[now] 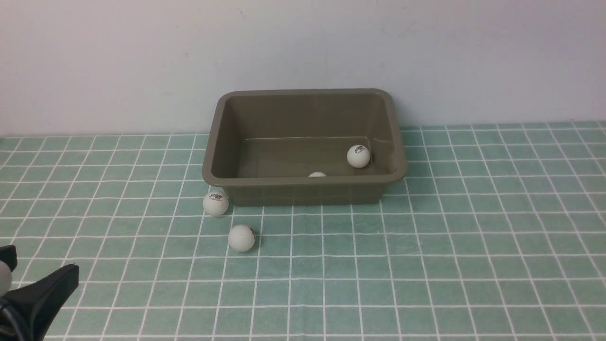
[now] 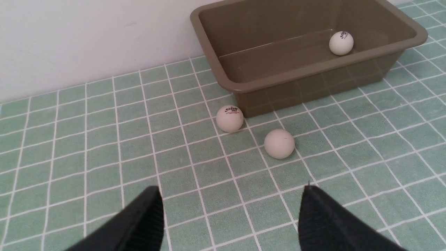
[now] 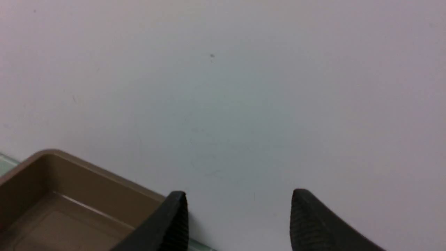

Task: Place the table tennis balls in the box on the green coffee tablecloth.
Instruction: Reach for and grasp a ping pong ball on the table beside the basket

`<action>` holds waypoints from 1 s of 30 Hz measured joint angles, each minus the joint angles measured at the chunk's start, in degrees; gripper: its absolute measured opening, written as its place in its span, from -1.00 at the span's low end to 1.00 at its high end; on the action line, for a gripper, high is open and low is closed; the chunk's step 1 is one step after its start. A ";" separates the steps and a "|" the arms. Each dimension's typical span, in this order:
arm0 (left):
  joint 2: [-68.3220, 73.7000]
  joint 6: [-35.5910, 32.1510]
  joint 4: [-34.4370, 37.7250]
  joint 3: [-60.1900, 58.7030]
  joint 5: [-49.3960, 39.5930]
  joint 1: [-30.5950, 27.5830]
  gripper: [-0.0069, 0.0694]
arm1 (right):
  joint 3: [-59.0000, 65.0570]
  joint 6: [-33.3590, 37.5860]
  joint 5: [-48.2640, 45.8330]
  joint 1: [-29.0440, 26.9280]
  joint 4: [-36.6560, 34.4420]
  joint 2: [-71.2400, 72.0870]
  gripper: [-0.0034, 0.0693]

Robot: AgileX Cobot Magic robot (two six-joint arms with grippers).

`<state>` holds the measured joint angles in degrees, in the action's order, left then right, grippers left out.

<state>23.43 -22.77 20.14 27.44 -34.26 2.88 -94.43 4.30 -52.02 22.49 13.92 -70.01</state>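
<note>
The olive-brown box (image 1: 303,181) stands on the green coffee tablecloth (image 1: 426,265), close to the wall. One table tennis ball (image 1: 358,156) lies inside at the right. A second ball (image 1: 317,174) peeks over the front rim. Two more balls rest on the cloth by the box's front left corner, one with a logo (image 1: 216,203) and one plain (image 1: 241,237). My left gripper (image 2: 231,190) is open and empty, high over the cloth, short of the plain ball (image 2: 279,143). My right gripper (image 3: 239,193) is open and empty, facing the wall beside the box (image 3: 52,174); it is out of the front view.
A plain white wall (image 1: 303,47) rises right behind the box. The checked cloth runs to both sides and toward me. The left gripper's black fingers (image 1: 57,284) show at the bottom left corner of the front view.
</note>
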 joint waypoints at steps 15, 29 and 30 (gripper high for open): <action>0.13 0.00 0.00 0.00 1.74 0.00 0.41 | 42.41 5.77 11.20 0.00 -7.43 24.85 -0.01; 33.49 -6.77 9.01 12.52 -4.57 0.00 0.41 | 56.60 0.58 18.20 0.00 -8.35 34.56 -0.15; 36.69 -10.69 11.74 14.98 -5.79 0.00 0.41 | 56.60 0.52 18.44 0.00 -8.35 34.56 -0.15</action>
<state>60.13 -33.46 31.88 42.42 -40.04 2.88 -37.83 4.83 -33.58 22.49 5.56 -35.45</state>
